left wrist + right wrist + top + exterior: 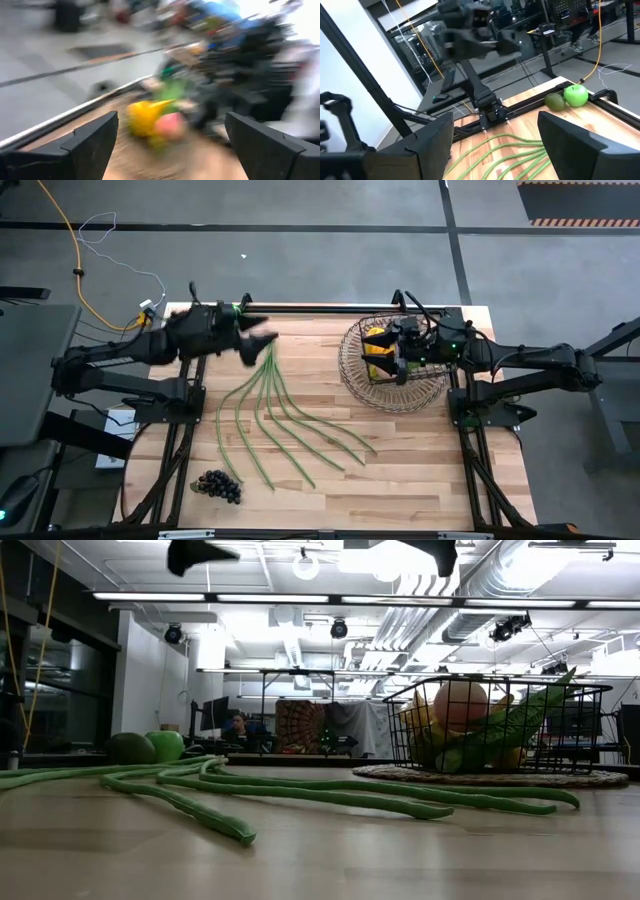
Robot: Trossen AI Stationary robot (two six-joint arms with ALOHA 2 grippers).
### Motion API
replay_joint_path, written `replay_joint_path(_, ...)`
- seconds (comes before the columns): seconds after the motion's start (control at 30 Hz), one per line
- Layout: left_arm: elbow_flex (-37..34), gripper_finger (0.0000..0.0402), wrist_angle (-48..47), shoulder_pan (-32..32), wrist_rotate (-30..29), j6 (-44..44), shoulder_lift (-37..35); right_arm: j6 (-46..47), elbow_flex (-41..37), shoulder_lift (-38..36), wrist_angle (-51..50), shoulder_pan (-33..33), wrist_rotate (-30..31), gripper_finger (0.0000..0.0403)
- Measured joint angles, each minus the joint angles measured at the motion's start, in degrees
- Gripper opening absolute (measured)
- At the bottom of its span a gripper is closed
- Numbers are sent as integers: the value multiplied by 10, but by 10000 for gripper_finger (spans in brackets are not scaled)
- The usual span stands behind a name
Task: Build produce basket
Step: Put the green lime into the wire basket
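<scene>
Two arms up off the table (400, 470). Left gripper (262, 343) fingers apart, nothing between, above the far ends of the long green beans (280, 420). Right gripper (400, 360) over the basket (352, 365), fingers apart, empty. Basket at far right w/ lemon (418, 716), peach (462, 700), greens (520, 720) inside. Grapes (217, 485) near front-left edge; green apple (576, 95) & avocado (555, 102) touching, at far edge.
</scene>
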Motion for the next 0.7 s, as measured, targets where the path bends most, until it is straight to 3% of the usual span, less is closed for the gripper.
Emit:
replay_joint_path(0.2, 151, 352, -320, 132, -64, -40, 105, -5, 0, 0, 0, 0, 3, 277)
replay_joint_path(0.37, 183, 352, -517, 230, -78, -43, 205, -5, 0, 0, -2, 0, 3, 277)
replay_joint_path(0.5, 183, 352, -607, 275, -64, -10, 289, -16, 0, 0, -14, 0, 3, 277)
replay_joint_path(0.7, 183, 352, -647, 303, -59, 98, 402, -30, 0, 0, -36, 0, 3, 277)
